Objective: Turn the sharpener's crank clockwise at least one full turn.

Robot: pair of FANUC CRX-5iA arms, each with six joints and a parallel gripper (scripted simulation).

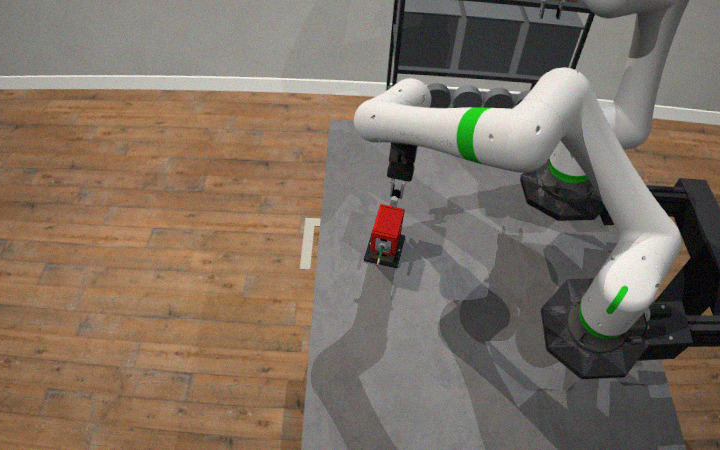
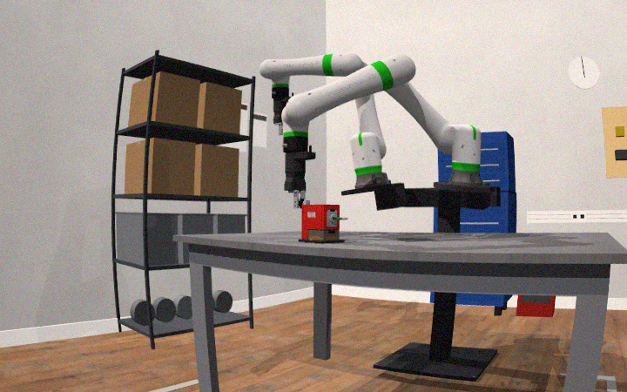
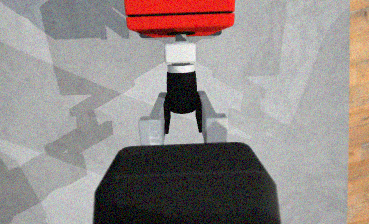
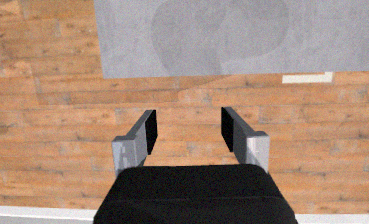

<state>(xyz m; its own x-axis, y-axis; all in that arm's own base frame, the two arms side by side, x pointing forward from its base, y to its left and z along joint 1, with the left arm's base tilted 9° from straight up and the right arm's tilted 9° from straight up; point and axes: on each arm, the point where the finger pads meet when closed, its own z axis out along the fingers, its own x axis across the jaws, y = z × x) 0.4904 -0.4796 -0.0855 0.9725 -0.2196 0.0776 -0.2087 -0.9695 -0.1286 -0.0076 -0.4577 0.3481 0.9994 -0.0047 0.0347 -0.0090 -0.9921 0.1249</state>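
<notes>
The red sharpener (image 1: 389, 219) (image 2: 313, 214) (image 3: 180, 7) stands on the table with a green pencil (image 1: 380, 254) (image 2: 340, 218) in its front. The crank's white arm (image 3: 180, 52) is on the opposite side, seen end-on from above; it appears to point up, its end near the height of the sharpener's top. My left gripper (image 1: 395, 193) (image 2: 299, 201) (image 3: 182, 104) is shut on the crank's black handle (image 3: 182, 90), one finger on each side. The crank's shaft is mostly hidden. My right gripper (image 1: 550, 14) (image 2: 279, 128) (image 4: 188, 121) is open and empty, high up and away from the sharpener.
The sharpener's dark base (image 1: 373, 259) (image 2: 306, 239) rests on the grey table (image 1: 346, 167) (image 2: 525, 243) near one long edge. The left arm reaches across above the table. A shelf rack (image 2: 147, 233) with boxes stands behind the table.
</notes>
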